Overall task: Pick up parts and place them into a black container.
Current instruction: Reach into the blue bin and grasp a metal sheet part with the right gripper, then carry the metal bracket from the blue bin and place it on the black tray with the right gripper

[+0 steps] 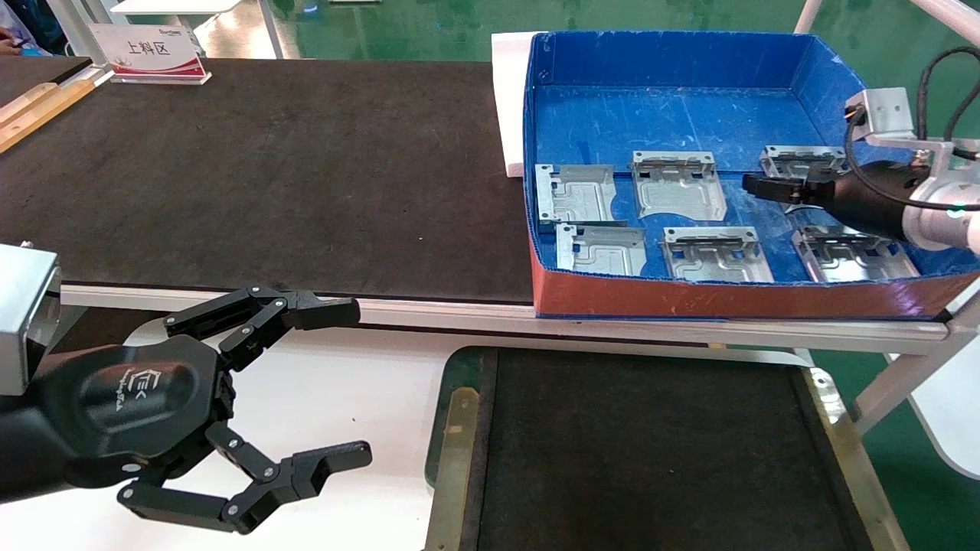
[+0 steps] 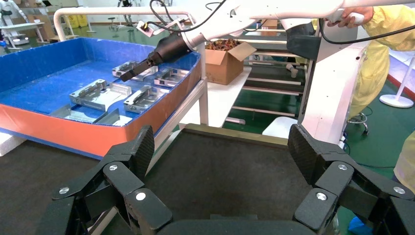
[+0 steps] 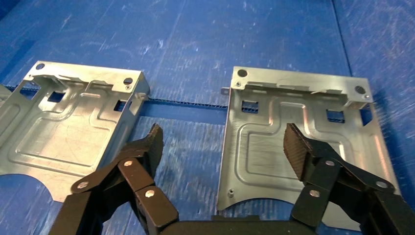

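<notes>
Several silver-grey parts lie flat in a blue box (image 1: 674, 115), among them one (image 1: 677, 184) and one (image 1: 716, 254). My right gripper (image 1: 758, 186) hovers low inside the box, open and empty. In the right wrist view it (image 3: 222, 147) straddles the edge of one part (image 3: 298, 142): one finger is over that plate, the other over the blue floor beside a second part (image 3: 68, 127). The black container (image 1: 453, 428), with its olive rim, lies empty at the near centre. My left gripper (image 1: 351, 383) is parked left of it, open and empty, and faces its felt floor (image 2: 220, 176).
The blue box has a red front wall (image 1: 727, 295) and stands on a long black mat-covered table (image 1: 268, 168). A white sign (image 1: 153, 53) stands at the far left. A white frame post (image 2: 328, 83) and a person in yellow (image 2: 386, 58) are beyond the container.
</notes>
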`<move>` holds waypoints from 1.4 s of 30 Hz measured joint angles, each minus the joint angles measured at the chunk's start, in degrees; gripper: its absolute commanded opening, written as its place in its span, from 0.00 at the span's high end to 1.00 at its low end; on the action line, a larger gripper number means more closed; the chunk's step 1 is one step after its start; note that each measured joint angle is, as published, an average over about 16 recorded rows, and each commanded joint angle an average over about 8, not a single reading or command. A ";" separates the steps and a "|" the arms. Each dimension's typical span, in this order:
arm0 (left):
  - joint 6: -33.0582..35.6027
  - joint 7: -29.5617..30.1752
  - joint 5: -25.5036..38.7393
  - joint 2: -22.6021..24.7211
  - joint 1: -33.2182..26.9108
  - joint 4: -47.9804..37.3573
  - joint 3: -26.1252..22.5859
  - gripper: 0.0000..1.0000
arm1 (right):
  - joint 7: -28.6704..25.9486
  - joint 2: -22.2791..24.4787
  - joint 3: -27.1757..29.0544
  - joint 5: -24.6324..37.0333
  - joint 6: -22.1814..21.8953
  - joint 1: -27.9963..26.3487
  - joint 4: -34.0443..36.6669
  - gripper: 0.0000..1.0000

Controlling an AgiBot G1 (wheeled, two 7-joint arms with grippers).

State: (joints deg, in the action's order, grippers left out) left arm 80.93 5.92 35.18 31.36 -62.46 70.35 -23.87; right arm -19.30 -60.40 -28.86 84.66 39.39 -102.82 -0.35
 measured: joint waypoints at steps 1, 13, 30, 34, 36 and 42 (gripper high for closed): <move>0.00 0.00 0.00 0.00 0.00 0.00 0.00 0.00 | 0.02 -0.04 0.01 -0.01 -0.01 0.03 0.00 1.00; 0.00 0.00 0.00 0.00 0.00 0.00 0.00 0.00 | 0.61 -0.21 0.13 -0.16 0.01 0.42 -0.16 1.00; 0.00 0.00 0.00 0.00 0.00 0.00 0.00 0.00 | 1.31 0.06 0.14 -0.16 0.08 0.53 -0.07 1.00; 0.00 0.00 0.00 0.00 0.00 0.00 0.00 0.00 | 1.37 0.22 0.10 -0.10 0.48 0.55 0.03 1.00; 0.00 0.00 0.00 0.00 0.00 0.00 0.00 0.00 | 1.43 0.35 0.08 -0.07 0.75 0.54 0.04 1.00; 0.00 0.00 0.00 0.00 0.00 0.00 0.00 0.00 | 2.03 0.97 0.08 -0.07 2.05 0.26 -0.42 1.00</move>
State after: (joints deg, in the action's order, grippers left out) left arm 80.93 5.92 35.18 31.36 -62.46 70.35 -23.87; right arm -17.27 -59.43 -28.78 84.59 41.44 -102.56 -0.77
